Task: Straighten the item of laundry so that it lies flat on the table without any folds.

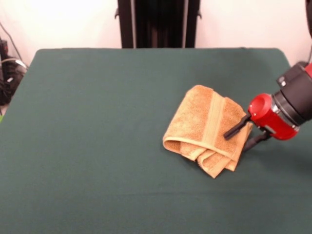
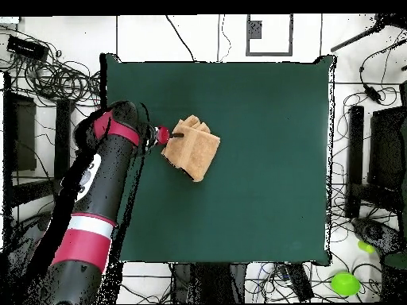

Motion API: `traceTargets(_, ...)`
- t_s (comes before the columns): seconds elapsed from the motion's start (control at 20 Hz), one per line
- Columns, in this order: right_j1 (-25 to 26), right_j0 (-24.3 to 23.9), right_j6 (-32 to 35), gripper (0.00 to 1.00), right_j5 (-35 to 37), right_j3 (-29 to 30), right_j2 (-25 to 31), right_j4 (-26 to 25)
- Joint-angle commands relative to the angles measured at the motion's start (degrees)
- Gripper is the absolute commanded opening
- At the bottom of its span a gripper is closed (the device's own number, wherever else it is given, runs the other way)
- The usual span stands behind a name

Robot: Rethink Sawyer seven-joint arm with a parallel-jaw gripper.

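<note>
Lying in the near-right part of the green tabletop (image 1: 97, 146) in the front view, the towel (image 1: 204, 129) is bunched into a folded bundle, not spread flat. Its nearest end shows several stacked layers curling over one another, with a rolled lip along the near-left edge. A paler woven band runs lengthwise across the top of the bundle from the far end toward the near one. The far end is rounded and sits a little higher than the rest.

Just right of the towel, the tool (image 1: 243, 131) reaches in sideways from the picture's right edge, on a red wrist joined to a black arm section. Its two dark fingers (image 1: 236, 127) are apart: the upper one lies over the towel's right edge, the lower one sits low by the tabletop just outside that edge, so the edge lies between them. Whether they press on the cloth cannot be told.

From overhead, the towel (image 2: 191, 148) lies in the left half of the tabletop (image 2: 262, 206), with the red and black arm running along the left edge and the tool (image 2: 170, 136) meeting the towel's left side.
</note>
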Motion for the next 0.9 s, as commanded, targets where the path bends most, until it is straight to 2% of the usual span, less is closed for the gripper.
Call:
traceTargets(0.05, 3.68, 1.11, 7.08, 1.00, -0.64, -0.09, 1.54, -4.26)
traceTargets(0.5, 3.46, 0.96, 6.11, 1.00, -0.73, 0.00, 1.86, -7.38)
traceTargets(0.9, 1.50, 0.91, 5.58, 1.00, 0.38, 0.64, 2.63, -8.17)
